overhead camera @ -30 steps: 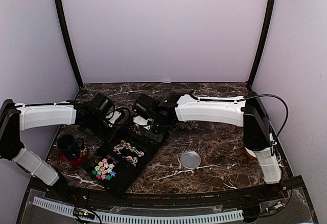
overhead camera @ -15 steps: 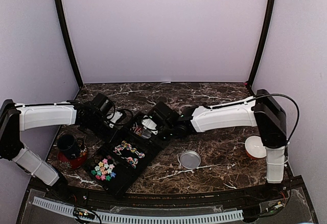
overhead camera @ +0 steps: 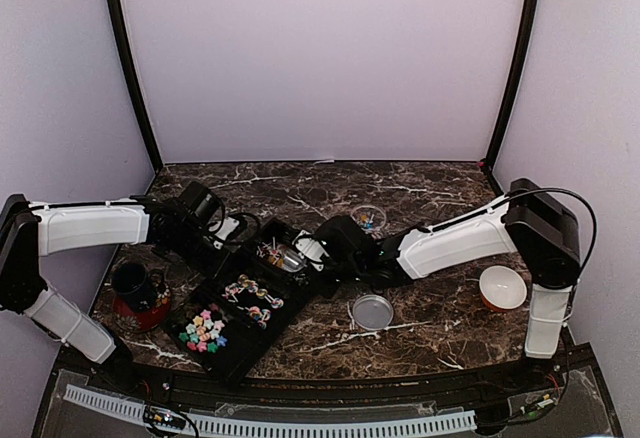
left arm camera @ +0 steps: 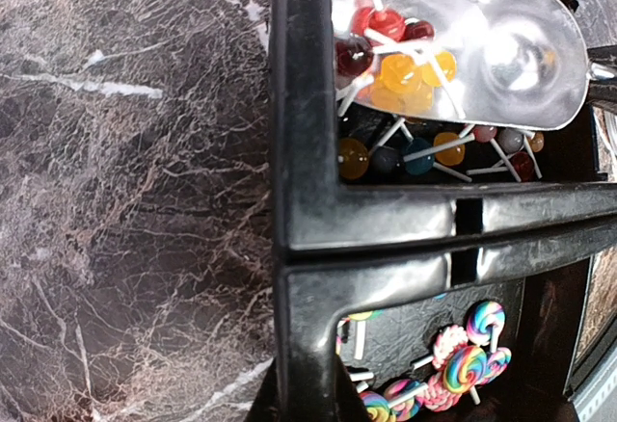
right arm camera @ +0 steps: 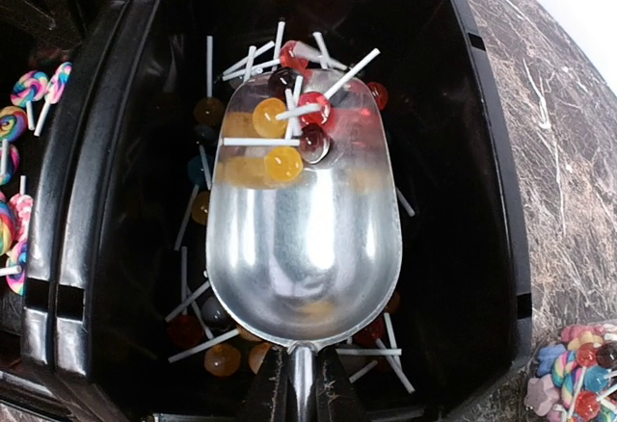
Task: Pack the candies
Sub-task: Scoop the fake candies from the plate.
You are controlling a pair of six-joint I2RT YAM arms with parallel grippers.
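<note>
While the scoop [right arm camera: 304, 220] holds lollipops [right arm camera: 289, 138], tray walls [right arm camera: 490, 152] stand apart from its rim.

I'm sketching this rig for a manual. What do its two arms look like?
The left arm and right arm match: smooth white shells between bulky black joints, black wrist ends. A thin black cable loops over the right arm's elbow. The right gripper has slim dark fingers.

Round lollipops [right arm camera: 289, 128] in red, orange, yellow and dark tones lie with white sticks crossed in the scoop [right arm camera: 308, 249] just ahead of the right tool [right arm camera: 295, 391]. More lie loose beneath it. Tiny mixed-colour candies [overhead camera: 203, 330] cluster well apart from that tool, beyond swirled lollipops [left arm camera: 463, 355].
</note>
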